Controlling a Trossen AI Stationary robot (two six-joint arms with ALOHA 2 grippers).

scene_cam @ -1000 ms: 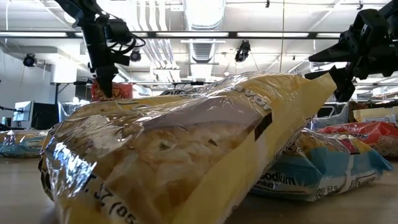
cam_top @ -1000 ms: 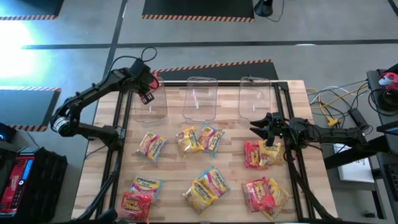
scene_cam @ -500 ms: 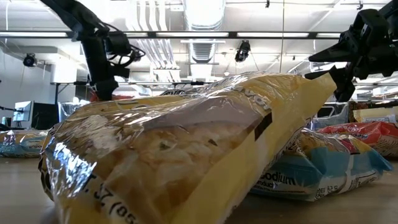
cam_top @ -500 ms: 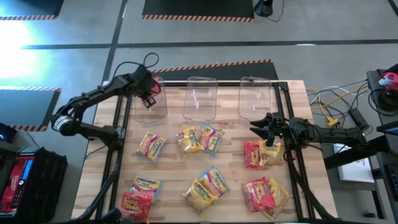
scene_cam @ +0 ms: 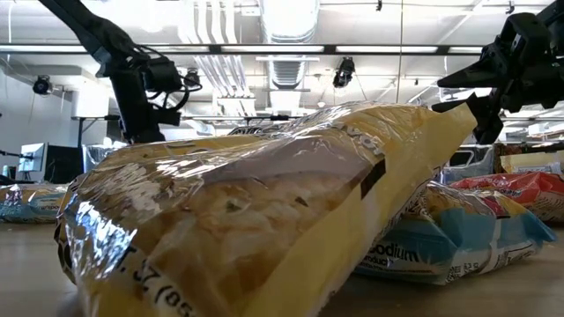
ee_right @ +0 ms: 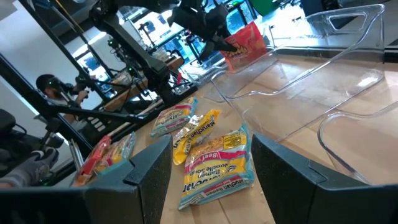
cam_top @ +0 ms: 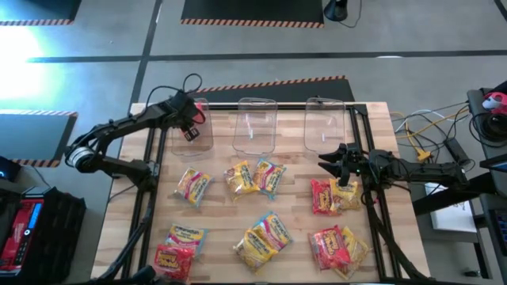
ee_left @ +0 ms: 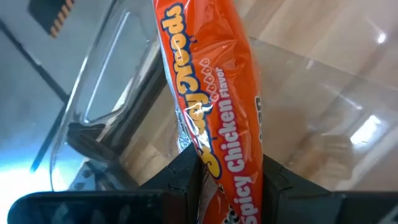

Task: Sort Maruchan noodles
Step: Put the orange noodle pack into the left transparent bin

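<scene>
Left end effector (cam_top: 188,127) gripping red packet (ee_left: 208,93) — over clear bin (cam_top: 192,142)

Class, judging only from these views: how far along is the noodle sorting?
Barely begun. All three clear bins look empty, so nothing is sorted yet. In hand: the left claw grips a red Spicy Chicken packet over the leftmost bin. Left: the mixed packets on the table. The right claw waits open above the table.
</scene>
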